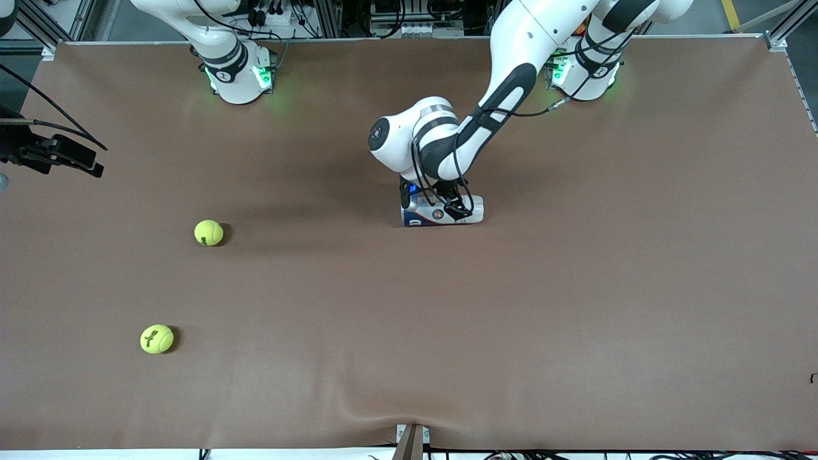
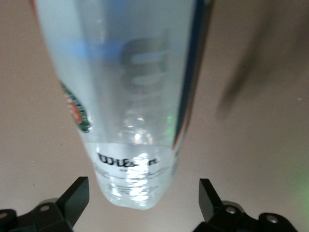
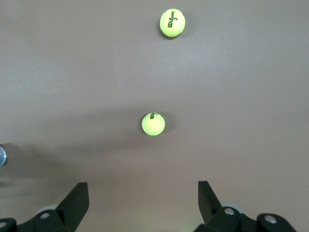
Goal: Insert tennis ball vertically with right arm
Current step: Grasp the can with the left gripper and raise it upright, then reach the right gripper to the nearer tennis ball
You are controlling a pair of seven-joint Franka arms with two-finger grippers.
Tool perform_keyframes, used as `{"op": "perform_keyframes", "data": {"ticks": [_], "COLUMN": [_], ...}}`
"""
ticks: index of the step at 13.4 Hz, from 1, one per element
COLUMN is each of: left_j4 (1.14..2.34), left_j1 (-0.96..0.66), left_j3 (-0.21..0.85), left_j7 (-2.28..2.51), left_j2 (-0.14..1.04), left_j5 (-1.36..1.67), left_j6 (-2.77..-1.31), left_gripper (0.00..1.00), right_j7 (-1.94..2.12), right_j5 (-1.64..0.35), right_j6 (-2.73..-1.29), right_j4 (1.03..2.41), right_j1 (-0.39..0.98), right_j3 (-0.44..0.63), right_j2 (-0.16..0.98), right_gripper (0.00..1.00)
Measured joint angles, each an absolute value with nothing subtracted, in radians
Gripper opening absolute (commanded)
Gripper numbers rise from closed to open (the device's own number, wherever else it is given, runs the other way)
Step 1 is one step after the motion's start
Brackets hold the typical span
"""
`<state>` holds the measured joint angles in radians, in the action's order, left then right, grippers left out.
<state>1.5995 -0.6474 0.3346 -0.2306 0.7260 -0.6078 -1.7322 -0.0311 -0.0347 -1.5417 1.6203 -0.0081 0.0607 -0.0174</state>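
Two yellow-green tennis balls lie on the brown table toward the right arm's end, one farther from the front camera than the other. Both show in the right wrist view, the one and the other. My right gripper is open and empty, high over the table above them. The right arm rises out of the front view. A clear tennis ball can lies on its side mid-table. My left gripper is open, straddling the can's end without touching it.
Black hardware with cables hangs over the table's edge at the right arm's end. A small grey round thing shows at the edge of the right wrist view. The table cover is rumpled at the front edge.
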Motion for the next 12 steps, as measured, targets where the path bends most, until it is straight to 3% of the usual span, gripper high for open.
{"op": "perform_keyframes", "data": {"ticks": [6, 12], "left_j4": [1.562, 1.556], "left_j1": [-0.634, -0.637], "left_j3": [0.328, 0.324], "left_j7": [-0.233, -0.232], "left_j2": [0.767, 0.803], "left_j5": [-0.608, -0.609], "left_j6": [-1.732, -1.732], "left_gripper": [1.0, 1.0], "right_j7": [-0.031, -0.032], "right_j5": [-0.035, -0.035], "right_j6": [-1.598, -1.869], "right_j4": [1.677, 1.905], "right_j1": [-0.008, -0.008], "right_j3": [0.061, 0.061], "right_j2": [-0.015, 0.014], "right_gripper": [1.0, 1.0]}}
